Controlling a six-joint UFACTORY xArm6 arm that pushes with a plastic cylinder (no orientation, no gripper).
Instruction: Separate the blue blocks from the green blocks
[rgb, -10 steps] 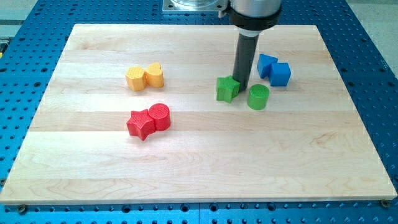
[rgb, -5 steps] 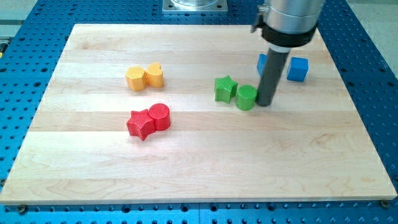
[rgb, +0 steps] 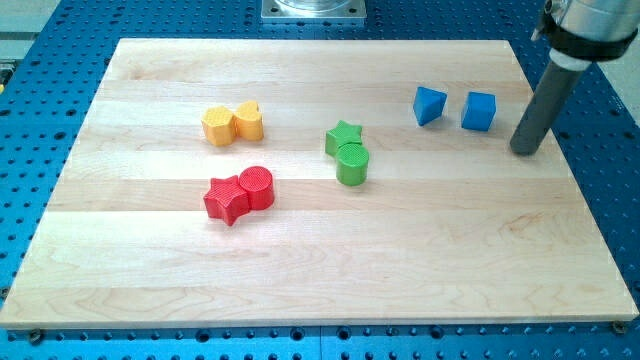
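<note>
Stood with my tip (rgb: 524, 152) near the view's right edge of the wooden board (rgb: 300, 270), touching no block; no jaws there, only a bare rod. Just left of it and slightly higher: blue cube (rgb: 479, 111), then blue block (rgb: 429, 104). Well apart, further left: green star (rgb: 342, 136) touching green cylinder (rgb: 352, 164).

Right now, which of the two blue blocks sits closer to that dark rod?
The blue cube, just left of my tip; the other blue block lies further left.
</note>
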